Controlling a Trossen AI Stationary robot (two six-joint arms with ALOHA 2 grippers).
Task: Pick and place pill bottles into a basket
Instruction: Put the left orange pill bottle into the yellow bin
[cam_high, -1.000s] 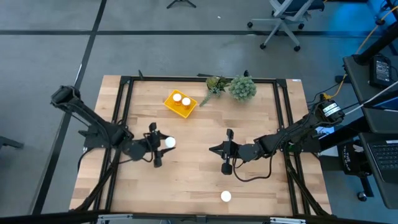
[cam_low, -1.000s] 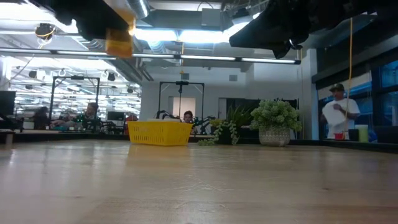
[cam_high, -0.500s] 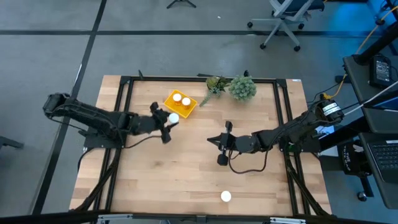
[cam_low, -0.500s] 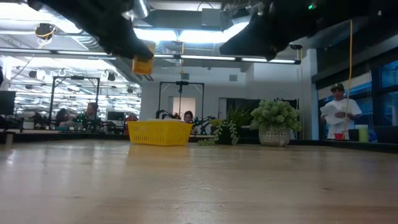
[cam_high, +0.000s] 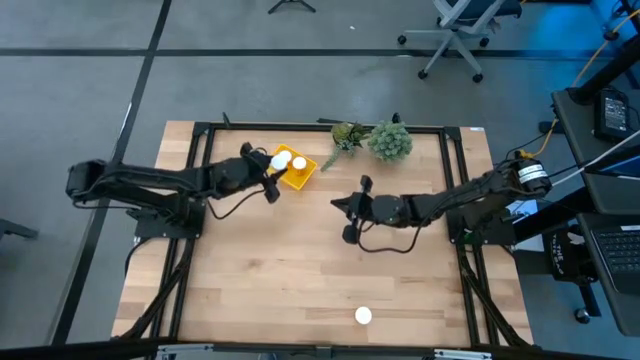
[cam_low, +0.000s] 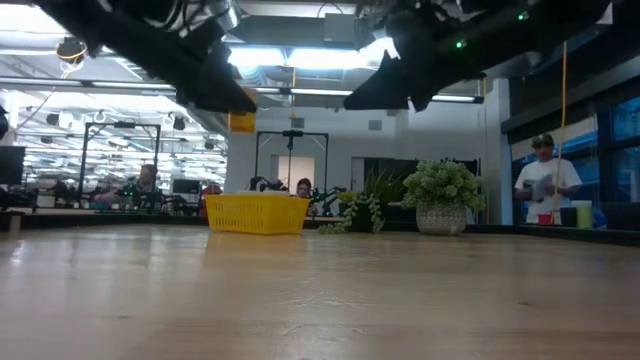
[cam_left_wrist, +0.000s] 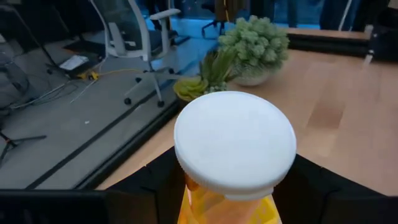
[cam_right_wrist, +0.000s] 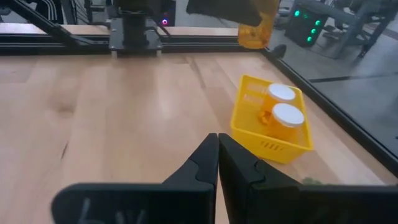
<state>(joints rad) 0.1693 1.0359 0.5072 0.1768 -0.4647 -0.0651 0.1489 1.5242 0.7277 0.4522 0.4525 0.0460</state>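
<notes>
Pale wooden table top (cam_high: 300, 270) inside a black frame, grey floor around it, office chair beyond the far edge. Two leafy green plant clumps (cam_high: 378, 139) at the far edge, centre-right.

Small bright yellow square basket (cam_high: 292, 166) sits near the far edge, left of the plants. Two orange pill bottles with round white caps (cam_high: 291, 159) stand inside it, side by side; right wrist view shows them upright (cam_right_wrist: 280, 113).

Left gripper (cam_high: 268, 174) reaches in from the left and hangs raised at the basket's near-left corner. Its fingers are clamped on a third white-capped orange pill bottle (cam_left_wrist: 234, 146), cap up, dark fingers (cam_left_wrist: 152, 190) pressed to both sides of the body. Low view shows this bottle (cam_low: 241, 121) held well above the basket (cam_low: 256, 212).

Right gripper (cam_high: 352, 213) is over mid-table, right of the basket and apart from it, fingers pressed together with nothing between them (cam_right_wrist: 217, 163).

Fourth white-capped bottle (cam_high: 363, 316) stands alone near the front edge, well apart from both grippers.

A person stands in the room beyond, at the right of the low view.
</notes>
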